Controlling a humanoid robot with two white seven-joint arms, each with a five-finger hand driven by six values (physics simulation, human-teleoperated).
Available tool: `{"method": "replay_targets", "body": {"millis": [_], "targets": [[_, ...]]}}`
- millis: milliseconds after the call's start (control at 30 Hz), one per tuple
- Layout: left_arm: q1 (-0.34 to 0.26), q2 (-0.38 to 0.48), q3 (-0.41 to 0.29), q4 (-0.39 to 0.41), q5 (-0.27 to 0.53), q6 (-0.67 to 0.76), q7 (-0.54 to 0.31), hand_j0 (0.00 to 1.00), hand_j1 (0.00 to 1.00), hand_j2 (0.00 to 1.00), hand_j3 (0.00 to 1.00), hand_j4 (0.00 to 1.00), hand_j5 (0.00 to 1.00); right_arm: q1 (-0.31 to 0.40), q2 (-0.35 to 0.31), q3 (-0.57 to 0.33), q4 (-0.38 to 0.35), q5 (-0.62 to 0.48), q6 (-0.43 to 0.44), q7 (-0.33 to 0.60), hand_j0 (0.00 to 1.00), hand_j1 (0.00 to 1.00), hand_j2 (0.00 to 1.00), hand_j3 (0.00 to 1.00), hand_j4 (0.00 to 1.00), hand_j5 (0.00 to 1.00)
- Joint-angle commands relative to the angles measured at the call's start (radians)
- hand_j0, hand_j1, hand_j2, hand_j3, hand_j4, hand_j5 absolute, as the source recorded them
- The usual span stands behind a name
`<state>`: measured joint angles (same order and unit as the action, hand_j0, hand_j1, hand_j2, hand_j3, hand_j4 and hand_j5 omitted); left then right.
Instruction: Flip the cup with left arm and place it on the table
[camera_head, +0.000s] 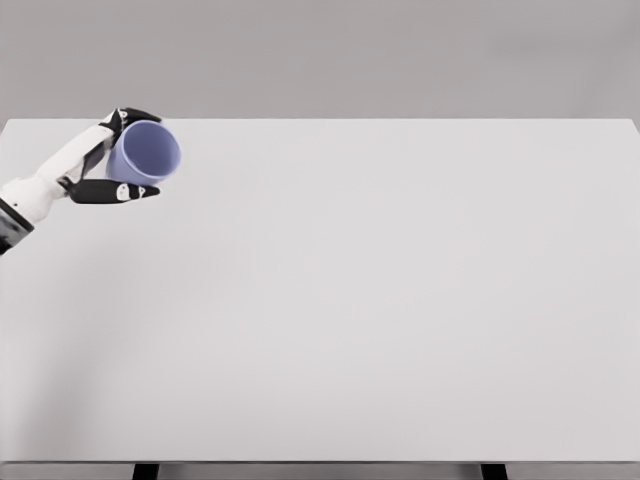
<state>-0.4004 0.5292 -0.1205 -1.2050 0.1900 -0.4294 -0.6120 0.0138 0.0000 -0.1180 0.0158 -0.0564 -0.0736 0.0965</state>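
Where left arm enters from picture's left edge, left hand (108, 160) grips cup (145, 152) over table's (380, 300) far-left corner area. Cup blue-purple, tilted on side, open mouth turned toward camera and slightly right. Fingers (135, 115) wrap over cup's top and back; thumb (115, 191) stretches beneath it, pointing right. Cup sits within hand's grasp. Whether cup touches tabletop: cannot tell.

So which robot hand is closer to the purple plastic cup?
Left. The left hand is wrapped around the tilted purple plastic cup; the right hand is out of view.
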Motion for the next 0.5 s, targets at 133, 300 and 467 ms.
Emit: {"method": "replay_targets", "body": {"millis": [133,300,467], "targets": [[0.023,-0.058,-0.001,0.123,0.217,-0.094,0.001,0.39,0.39,0.39,0.39,0.39,0.39,0.000,0.000,0.000,0.001,0.001,0.000,0.000,1.00,1.00,1.00,1.00,1.00,1.00],[0.025,-0.114,-0.004,0.211,0.319,-0.106,0.001,0.39,0.39,0.39,0.39,0.39,0.39,0.000,0.000,0.000,0.000,0.000,0.000,0.000,1.00,1.00,1.00,1.00,1.00,1.00],[0.021,-0.152,0.004,0.301,0.433,-0.091,0.001,0.40,0.40,0.40,0.40,0.40,0.40,0.000,0.000,0.000,0.000,0.000,0.000,0.000,1.00,1.00,1.00,1.00,1.00,1.00]]}}
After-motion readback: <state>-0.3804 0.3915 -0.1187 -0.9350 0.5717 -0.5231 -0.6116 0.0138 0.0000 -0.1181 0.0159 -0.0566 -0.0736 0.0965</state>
